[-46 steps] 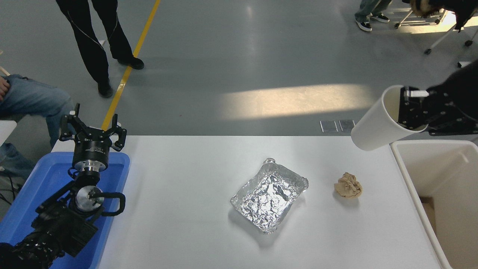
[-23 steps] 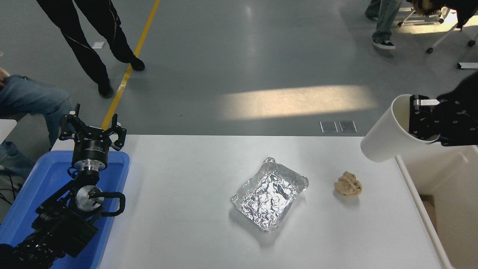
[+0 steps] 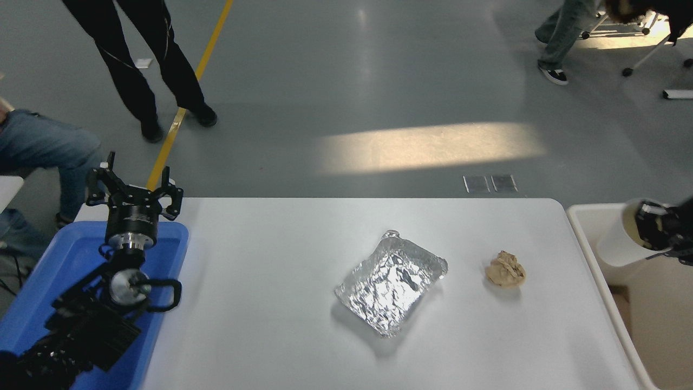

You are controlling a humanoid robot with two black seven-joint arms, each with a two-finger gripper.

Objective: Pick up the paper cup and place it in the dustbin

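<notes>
The white paper cup (image 3: pixel 617 246) is tilted, rim toward the right, held low above the cream-white dustbin (image 3: pixel 582 216) at the table's right end. My right gripper (image 3: pixel 652 230) comes in from the right edge and is shut on the cup's rim, one finger inside the cup. My left gripper (image 3: pixel 132 187) is parked at the lower left over the blue tray, fingers spread open and empty.
A crinkled silver foil tray (image 3: pixel 391 284) lies mid-table. A crumpled brown paper ball (image 3: pixel 505 269) lies to its right, near the dustbin. A blue plastic tray (image 3: pixel 48 281) sits at the left edge. People stand and sit beyond the table's far side.
My right gripper has carried the cup rightward and down, from above the table's right corner to above the dustbin. The left arm has not moved.
</notes>
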